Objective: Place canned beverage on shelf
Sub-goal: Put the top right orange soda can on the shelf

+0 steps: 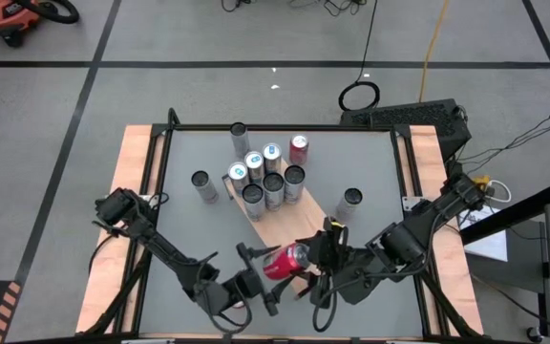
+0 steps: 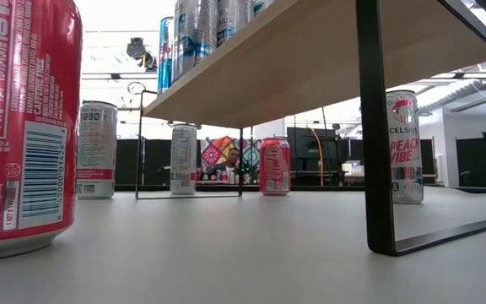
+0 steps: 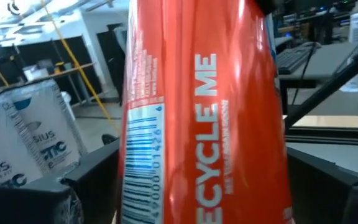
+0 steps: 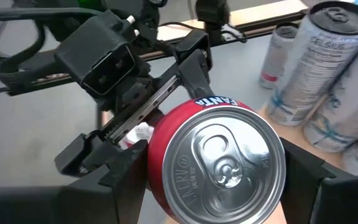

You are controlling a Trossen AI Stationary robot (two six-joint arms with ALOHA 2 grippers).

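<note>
A red soda can (image 1: 286,260) is near the table's front edge, at the near corner of the shelf (image 1: 277,225). The shelf is a light wooden board on black legs (image 2: 373,127). Several pale cans (image 1: 264,178) stand on the board's far end. The red can (image 2: 24,127) is held in the air, well above the table top. My left gripper (image 1: 271,271) is open around the can's body. My right gripper (image 1: 315,255) is shut on its top end. My left gripper has the can's body (image 3: 129,186) between its two fingers (image 3: 86,186), which lie level and across the can. My right gripper comes from above, one finger (image 4: 126,180) on each side of the can's top end (image 4: 160,155), below the silver lid. The place of contact is hidden by the lid.
Loose cans stand on the table: one left of the shelf (image 1: 203,186), one to its right (image 1: 351,201), and two behind it (image 1: 299,146) (image 1: 239,134). Pale wood strips (image 1: 132,220) run along the table's sides. There is bare table to the left and right of the arms.
</note>
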